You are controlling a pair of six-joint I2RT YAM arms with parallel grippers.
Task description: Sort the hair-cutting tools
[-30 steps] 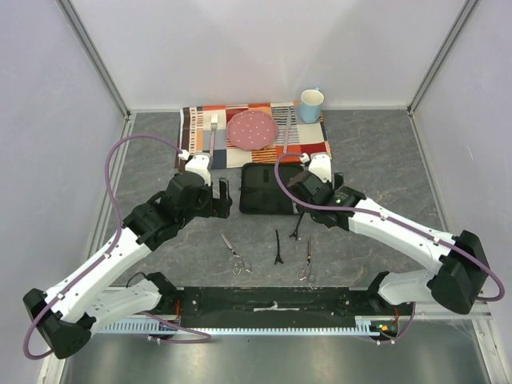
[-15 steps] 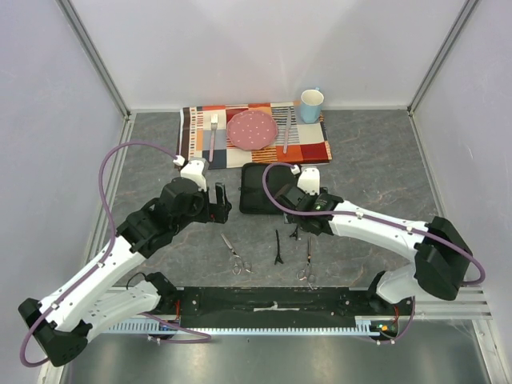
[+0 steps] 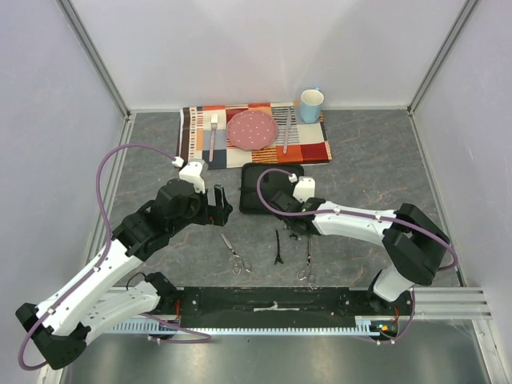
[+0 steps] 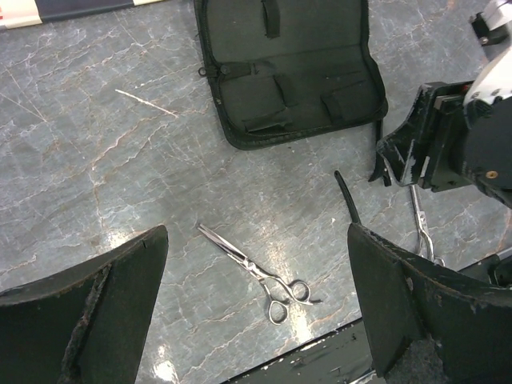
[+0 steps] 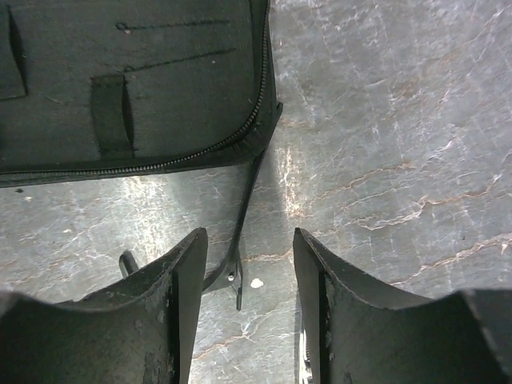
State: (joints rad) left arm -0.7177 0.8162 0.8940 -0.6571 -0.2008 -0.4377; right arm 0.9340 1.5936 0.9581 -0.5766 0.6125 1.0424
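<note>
Hair clip (image 5: 250,208) inside half-open right tool (image 5: 248,240), lower part seemingly hidden; left tool (image 4: 258,240) wide.

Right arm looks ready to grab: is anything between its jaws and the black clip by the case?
Nothing visible does. The black clip lies bare on the table between the right gripper's open jaws, beside the case's corner.

On my feed the grey, pale-veined marble tabletop (image 3: 376,176) sits under a flat black fabric zip case (image 3: 258,192), a thin silver steel scissors (image 3: 234,253), a second silver scissors (image 3: 308,260) and a slim black hair clip (image 3: 278,246). I see a cloth placemat (image 3: 308,148) blocked and striped in orange, red, white and black, a pink white-dotted round plate (image 3: 252,128), a pale blue mug (image 3: 311,104), and purple cables (image 3: 108,172) on the white-and-black robot arms (image 3: 88,280).
</note>
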